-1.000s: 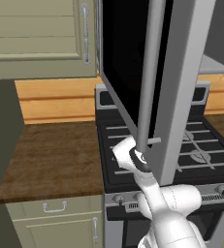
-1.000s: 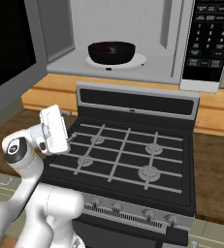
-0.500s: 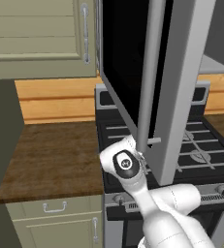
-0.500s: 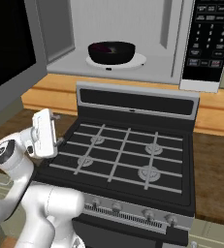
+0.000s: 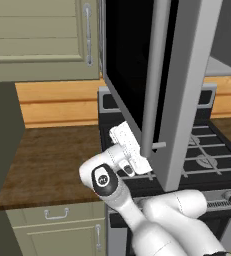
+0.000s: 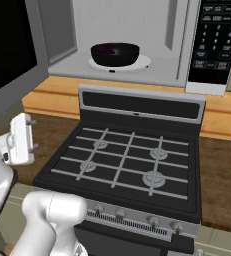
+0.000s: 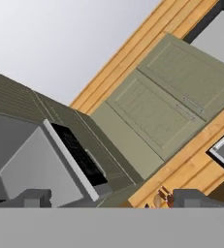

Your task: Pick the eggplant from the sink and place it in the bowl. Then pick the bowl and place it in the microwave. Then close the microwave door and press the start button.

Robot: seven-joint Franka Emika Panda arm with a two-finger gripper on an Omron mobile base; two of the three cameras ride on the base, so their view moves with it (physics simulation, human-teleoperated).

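The microwave [image 6: 137, 30] stands open above the stove. Inside it a black bowl [image 6: 115, 53] rests on the white turntable, and a dark purple bit of the eggplant [image 6: 108, 48] shows over the rim. The microwave door [image 5: 137, 65] swings out to the left, its black glass and long bar handle [image 5: 154, 75] facing the left base view. My gripper [image 5: 131, 149] sits low beside the handle's bottom end, on the door's outer side. It is also at the left edge [image 6: 33, 134]. In the hand view the gripper [image 7: 114, 199] is open and holds nothing. The sink is out of view.
The black gas stove [image 6: 127, 160] lies below the microwave, with the control knobs along its front edge. A wooden counter [image 5: 47, 165] stretches to the left of the stove, under olive cabinet doors [image 5: 42, 40]. The hand view looks at olive cabinet doors [image 7: 167, 101].
The hand has swung left, away from the stove top, to the outer side of the open door near the handle's lower end. Door, bowl and base have not moved.
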